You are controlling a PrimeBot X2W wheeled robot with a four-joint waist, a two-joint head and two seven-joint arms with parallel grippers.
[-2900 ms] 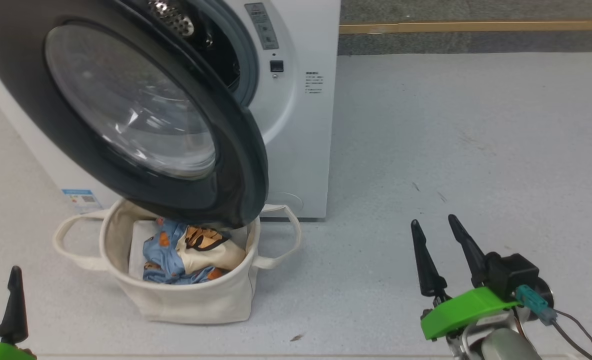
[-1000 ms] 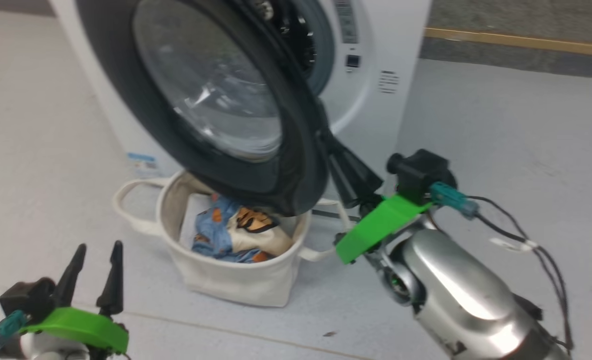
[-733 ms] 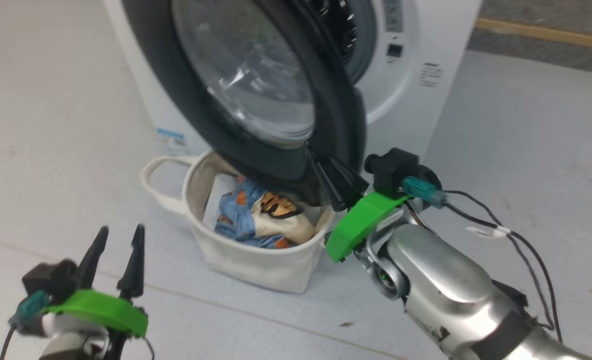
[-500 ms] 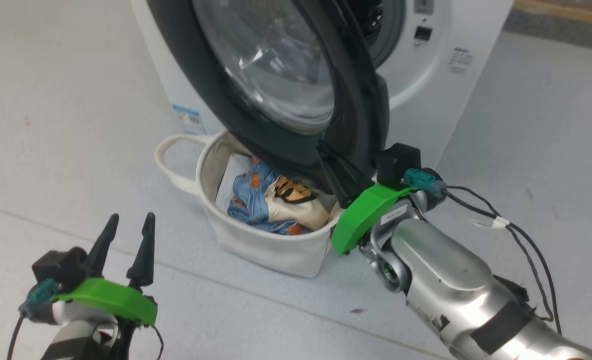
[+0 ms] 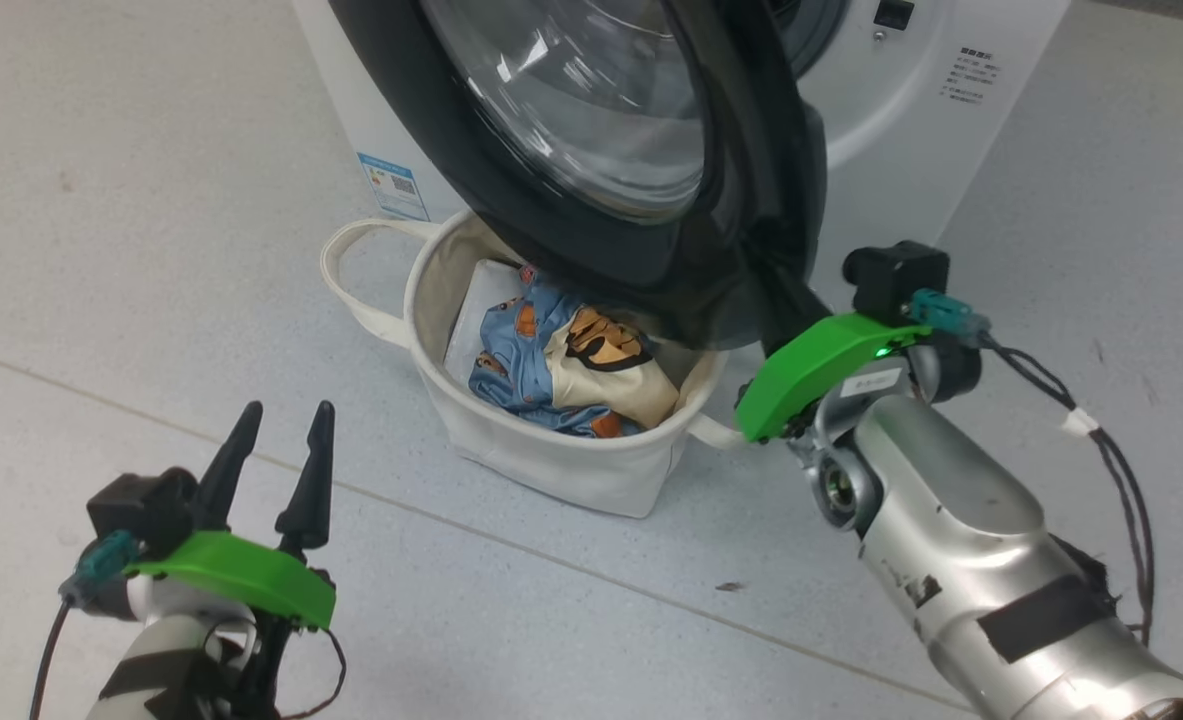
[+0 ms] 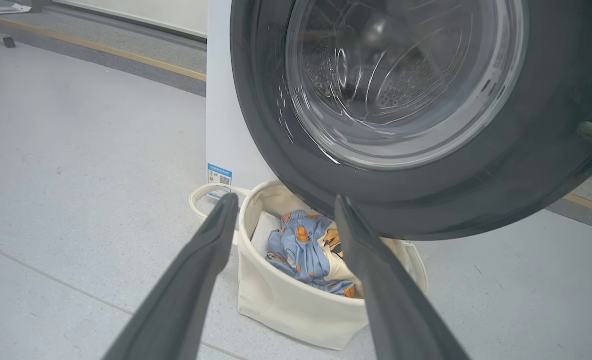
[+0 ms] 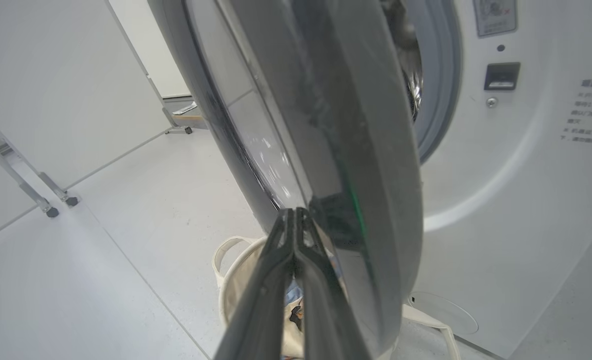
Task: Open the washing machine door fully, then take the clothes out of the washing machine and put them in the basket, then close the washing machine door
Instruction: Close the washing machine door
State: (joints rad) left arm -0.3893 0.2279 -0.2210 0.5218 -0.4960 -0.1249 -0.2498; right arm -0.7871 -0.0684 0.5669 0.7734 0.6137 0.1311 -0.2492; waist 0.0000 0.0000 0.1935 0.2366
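The washing machine [image 5: 911, 130] stands at the top with its door [image 5: 651, 260] swung out over the basket [image 5: 551, 470]. The clothes [image 5: 531, 350], blue with orange bears and a cream part, lie in the basket. My right gripper [image 5: 789, 300] is shut, its fingers resting against the lower right of the door's black rim. In the right wrist view the shut gripper [image 7: 293, 214] touches the door [image 7: 326, 100] at its outer edge. My left gripper [image 5: 281, 420] is open and holds nothing, low at the left, short of the basket. The left wrist view shows the open left gripper [image 6: 285, 200] pointing at the basket [image 6: 285, 305] and clothes [image 6: 296, 245].
A flat white folded sheet [image 5: 471, 310] lies in the basket beside the clothes. A blue sticker [image 5: 391, 185] marks the machine's lower left. A floor seam [image 5: 551, 560] runs in front of the basket. Metal frame legs [image 7: 50, 205] stand at the far left.
The head view has swung round towards the machine. My right gripper, open at the lower right about three seconds ago, has shut and moved to the door's rim. The left gripper stays open.
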